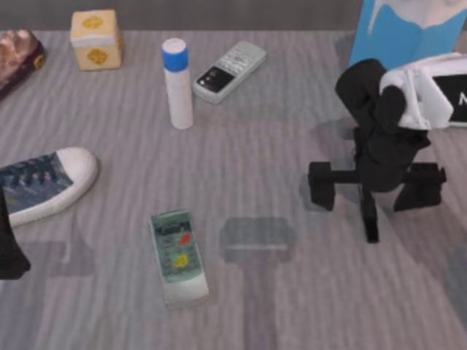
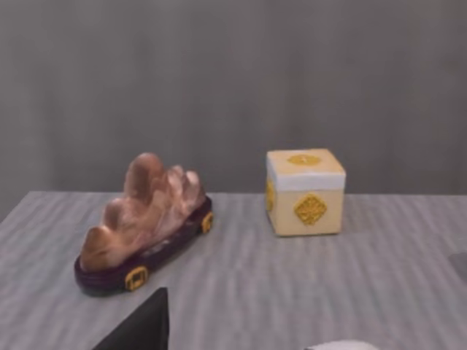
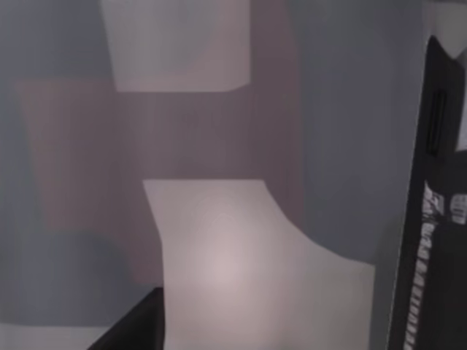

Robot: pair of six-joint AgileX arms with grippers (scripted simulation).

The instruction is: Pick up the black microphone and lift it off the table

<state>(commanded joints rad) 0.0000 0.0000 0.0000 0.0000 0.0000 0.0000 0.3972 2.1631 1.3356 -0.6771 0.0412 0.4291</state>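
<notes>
The black microphone [image 1: 370,215] shows in the top view only as a slim black handle on the table [image 1: 277,138], right of centre. Its mesh head is hidden under my right arm. My right gripper [image 1: 373,182] hangs over it, open, with one finger block on each side of the handle and apart from it. In the right wrist view a long black strip with white markings [image 3: 430,219], seemingly the handle, runs along one edge. My left arm [image 1: 9,251] is parked at the table's left edge, and one dark fingertip [image 2: 146,328] shows in its wrist view.
A white bottle with a blue cap [image 1: 177,84] stands at the back. Next to it lies a grey-white remote [image 1: 228,71]. A green-faced remote [image 1: 178,255] lies in front, a sneaker [image 1: 44,182] at the left. A yellow box [image 1: 95,39], a rock ornament [image 1: 18,55] and a blue carton [image 1: 408,29] line the far side.
</notes>
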